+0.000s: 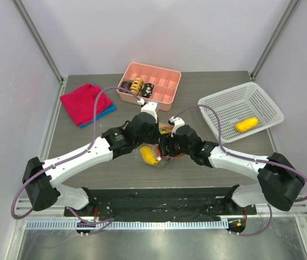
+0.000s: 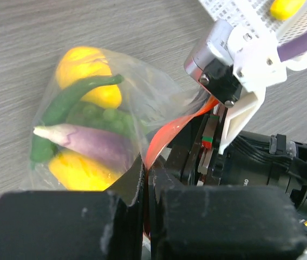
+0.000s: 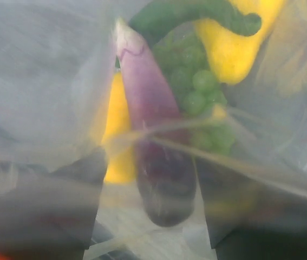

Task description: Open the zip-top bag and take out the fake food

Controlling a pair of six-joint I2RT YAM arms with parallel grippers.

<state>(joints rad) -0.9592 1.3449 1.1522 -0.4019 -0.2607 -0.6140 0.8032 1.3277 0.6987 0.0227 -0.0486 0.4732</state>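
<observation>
No text, label, brand or number could be read on the clear crinkly plastic zip-top bag (image 2: pixel 153 92), pink compartment tray (image 1: pixel 164 86) or white mesh basket (image 1: pixel 233 111).

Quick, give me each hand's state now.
Left hand: closed on the bag edge.
Right hand: open around the eggplant, not gripping.

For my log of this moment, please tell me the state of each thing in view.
zip-top bag: zipper edge pinched; opening hidden
fake food: inside the bag
left gripper: shut on the bag
right gripper: open, eggplant between fingers
white basket: holds one yellow piece
red cloth: folded
</observation>
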